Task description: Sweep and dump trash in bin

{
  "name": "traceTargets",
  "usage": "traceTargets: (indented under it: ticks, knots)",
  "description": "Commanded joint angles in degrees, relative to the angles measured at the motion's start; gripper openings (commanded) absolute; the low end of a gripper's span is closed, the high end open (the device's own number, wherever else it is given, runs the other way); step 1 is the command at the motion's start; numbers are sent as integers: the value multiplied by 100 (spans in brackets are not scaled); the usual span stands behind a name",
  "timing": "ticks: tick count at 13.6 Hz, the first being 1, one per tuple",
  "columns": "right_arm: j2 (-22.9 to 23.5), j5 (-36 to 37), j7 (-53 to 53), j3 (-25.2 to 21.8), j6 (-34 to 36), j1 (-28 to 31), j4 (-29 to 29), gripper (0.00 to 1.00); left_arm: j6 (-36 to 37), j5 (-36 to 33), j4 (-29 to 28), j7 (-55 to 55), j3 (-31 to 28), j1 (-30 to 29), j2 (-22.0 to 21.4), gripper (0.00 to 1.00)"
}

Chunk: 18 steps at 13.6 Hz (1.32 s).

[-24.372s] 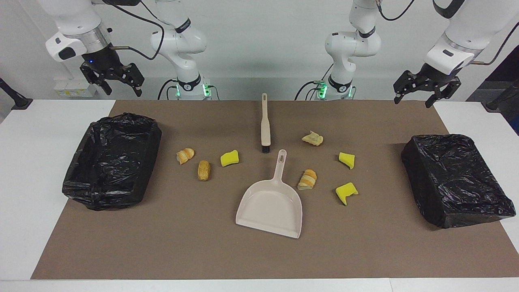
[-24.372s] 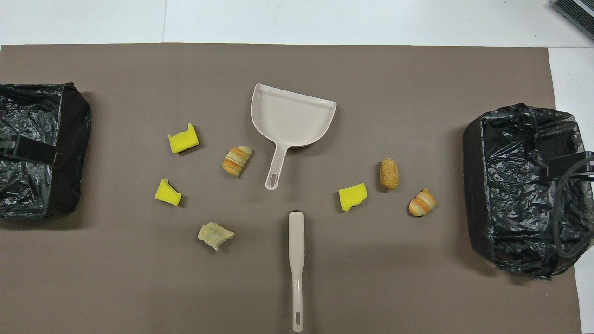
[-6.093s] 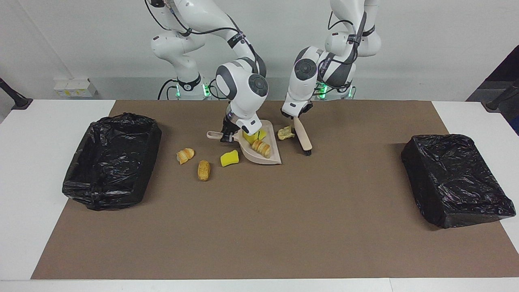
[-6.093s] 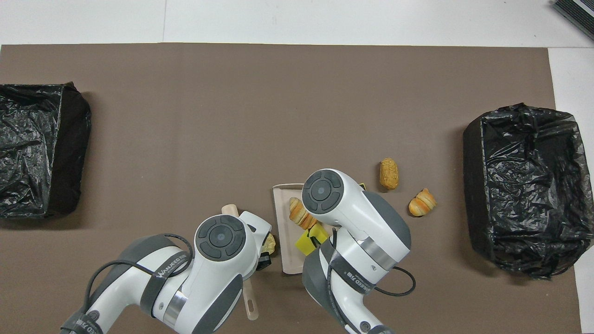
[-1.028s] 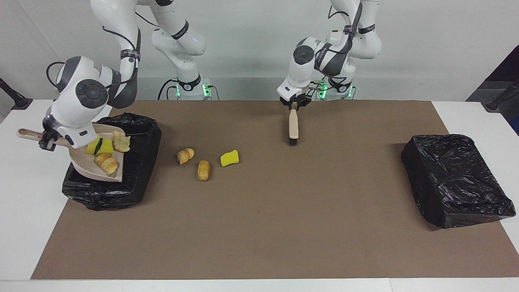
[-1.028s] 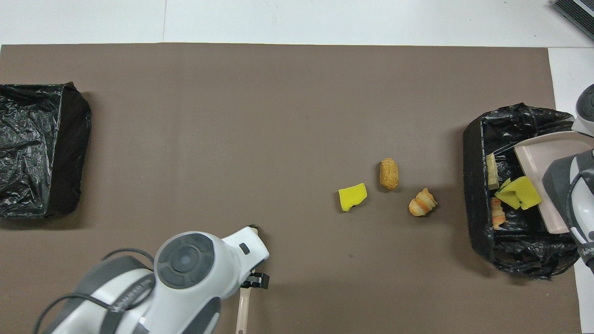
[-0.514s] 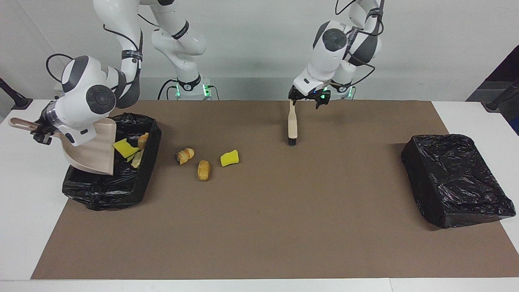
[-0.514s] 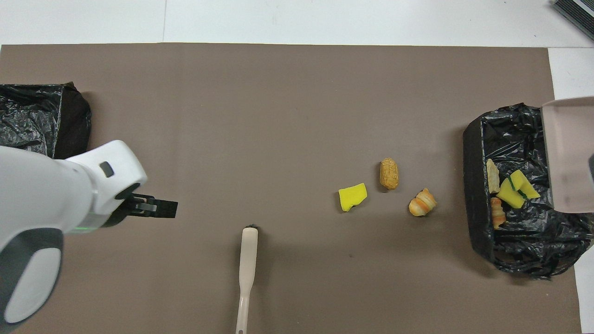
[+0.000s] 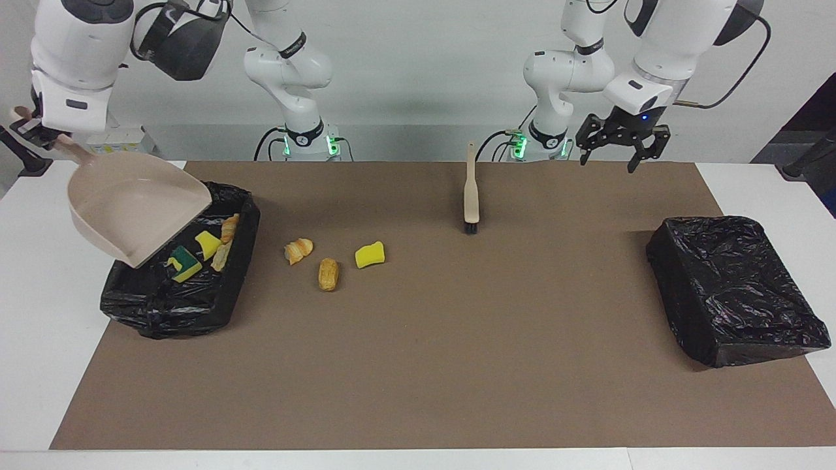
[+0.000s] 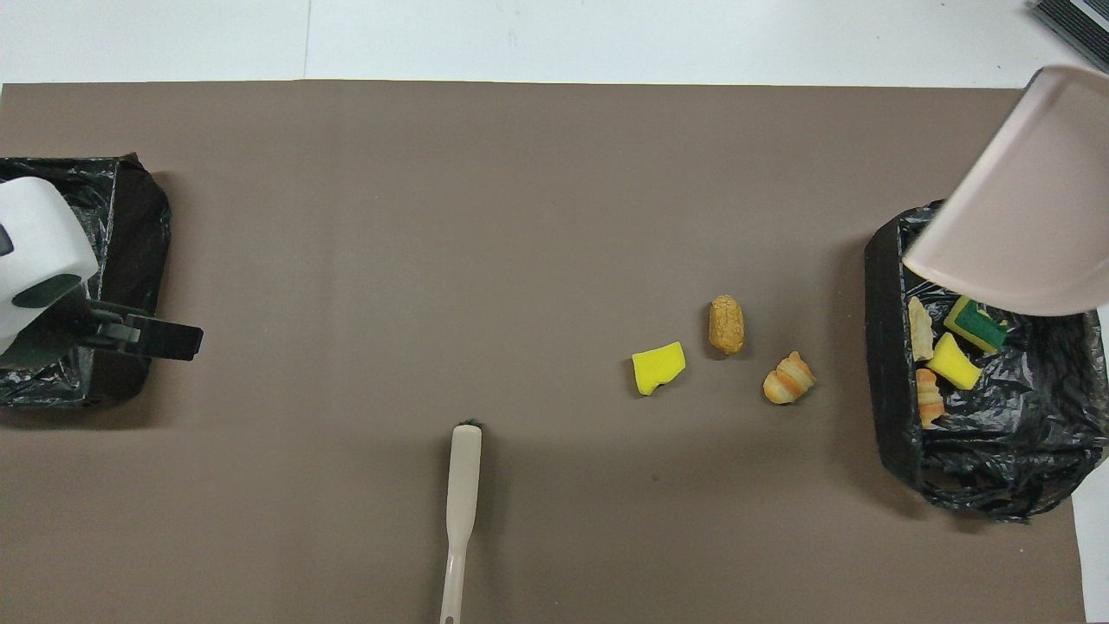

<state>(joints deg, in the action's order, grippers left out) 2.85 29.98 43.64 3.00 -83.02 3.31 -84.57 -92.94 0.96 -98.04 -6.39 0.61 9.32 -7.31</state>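
Brown paper (image 9: 418, 365) covered the table, with a black-lined bin (image 9: 163, 300) at the right arm's end. Four scraps of trash (image 9: 196, 251) lay inside that bin. Over it the right gripper (image 9: 29, 130) was clamped on the handle of the beige dustpan (image 9: 130, 202), which hung tilted, its mouth down toward the bin. Three more scraps (image 9: 330, 258) lay on the paper just beside the bin, toward the table's middle. Well apart from the bin, nearer to the robots, lay the brush (image 9: 470, 196). Over the paper near the second black-lined bin (image 9: 738, 287), the left gripper (image 9: 617, 150) hung with its fingers spread, holding nothing.
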Motion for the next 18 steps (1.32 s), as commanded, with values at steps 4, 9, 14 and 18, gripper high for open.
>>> traceTargets:
  ticks: [4,9,14,18]
  knots:
    - [408,-1589,-3154,86,-47,-585,142,0,312,-87,347,-82,45,-45,247,100]
    - [1594,-2504,-5747,130,-828,-1630,475,0,303,-96,74,-55,45,-203,80,100]
    - [2465,-3595,-7621,148,-1407,-2641,881,0,285,-105,267,-125,53,-387,194,100]
    - [3080,-4070,-8555,166,-2568,-3283,907,0,303,-122,408,-424,53,-528,308,100]
